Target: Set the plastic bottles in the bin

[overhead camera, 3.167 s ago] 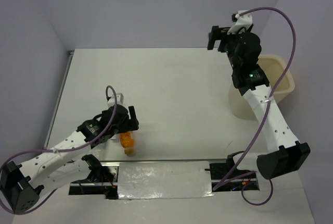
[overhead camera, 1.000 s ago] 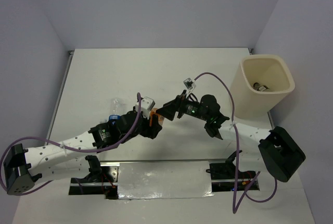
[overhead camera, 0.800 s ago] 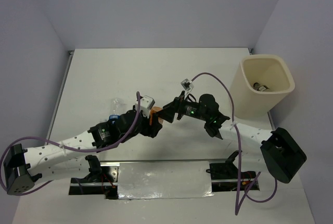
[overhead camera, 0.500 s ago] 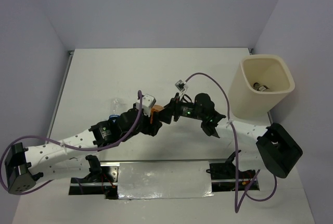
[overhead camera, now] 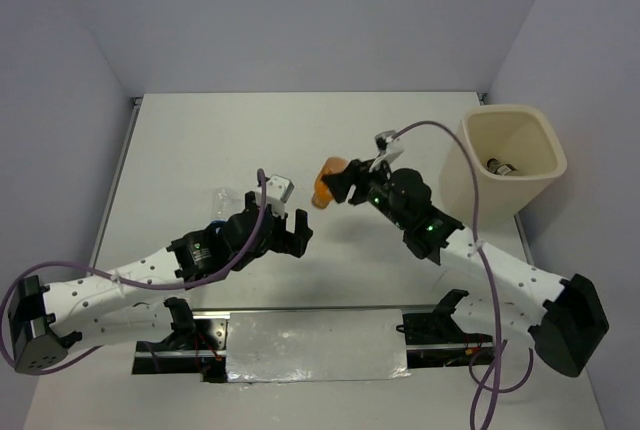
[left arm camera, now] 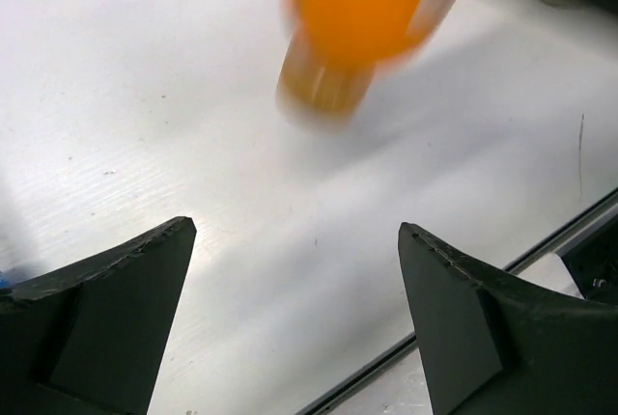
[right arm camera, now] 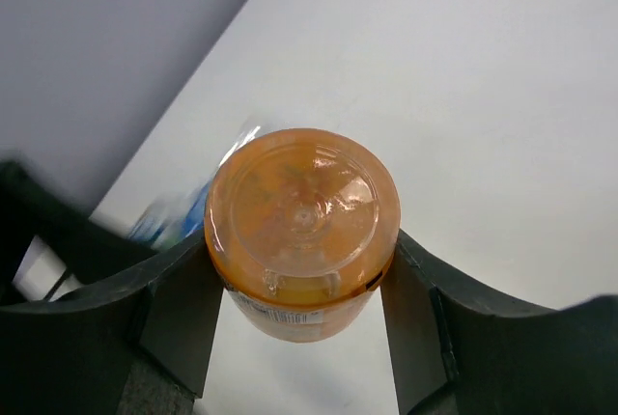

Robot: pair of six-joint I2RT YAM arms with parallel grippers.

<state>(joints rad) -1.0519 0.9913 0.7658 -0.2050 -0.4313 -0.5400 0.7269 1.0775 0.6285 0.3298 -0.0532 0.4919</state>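
Note:
My right gripper (overhead camera: 335, 184) is shut on an orange plastic bottle (overhead camera: 325, 180) and holds it in the air above the middle of the table. In the right wrist view the bottle's base (right arm camera: 302, 214) faces the camera, with a finger pressed against each side. My left gripper (overhead camera: 292, 238) stands open and empty just left of it and lower; in its own view the orange bottle (left arm camera: 355, 19) is a blur ahead of the spread fingers (left arm camera: 106, 299). A clear bottle (overhead camera: 221, 197) with a blue label lies just behind the left arm. The cream bin (overhead camera: 470, 200) stands at the right, with one bottle (overhead camera: 497, 165) inside.
The clear, blue-labelled bottle (right arm camera: 179, 214) shows behind the held one in the right wrist view. A metal rail (overhead camera: 310, 345) runs along the near table edge between the arm bases. Walls close the table at the back and on both sides.
The left gripper has opened and let go of the orange bottle. The right gripper has shut on it and carried it up and to the right, away from the left gripper.

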